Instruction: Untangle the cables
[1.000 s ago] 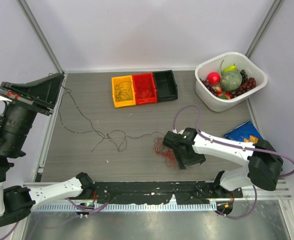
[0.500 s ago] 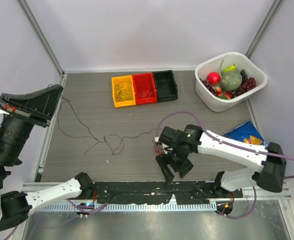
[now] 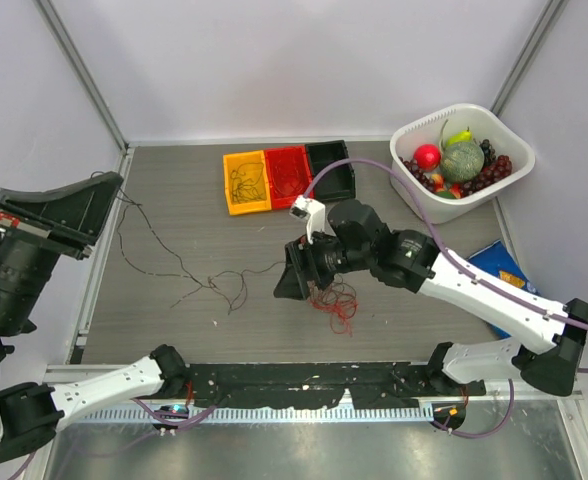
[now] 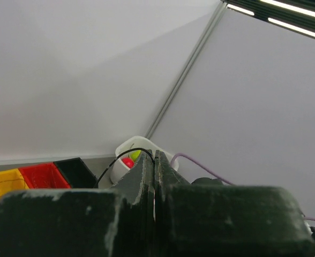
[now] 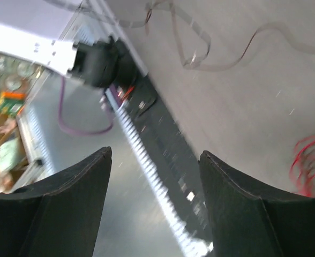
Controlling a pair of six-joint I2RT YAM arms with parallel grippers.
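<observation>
A thin dark cable [image 3: 179,262] runs in loose curls across the table from my left gripper [image 3: 112,185], which is raised at the left edge. That gripper [image 4: 154,159] is shut on the dark cable [image 4: 126,151], which arcs over its left fingertip. A red cable bundle [image 3: 339,305] lies in loops just right of and below my right gripper [image 3: 286,285]. In the right wrist view the right gripper [image 5: 155,155] is open, with nothing between its fingers. There the red loops [image 5: 307,166] sit at the right edge and the blurred dark cable [image 5: 200,59] lies above.
Yellow [image 3: 246,182], red [image 3: 289,177] and black [image 3: 332,170] bins stand in a row at the back; the yellow and red ones hold cable. A white basket [image 3: 414,195] of fruit is at the back right. A blue packet [image 3: 489,262] lies by the right edge.
My right arm rose off the red bundle and swung up and left, turning its open gripper toward the near-left. The red bundle now shows uncovered. The dark cable shifted slightly left.
</observation>
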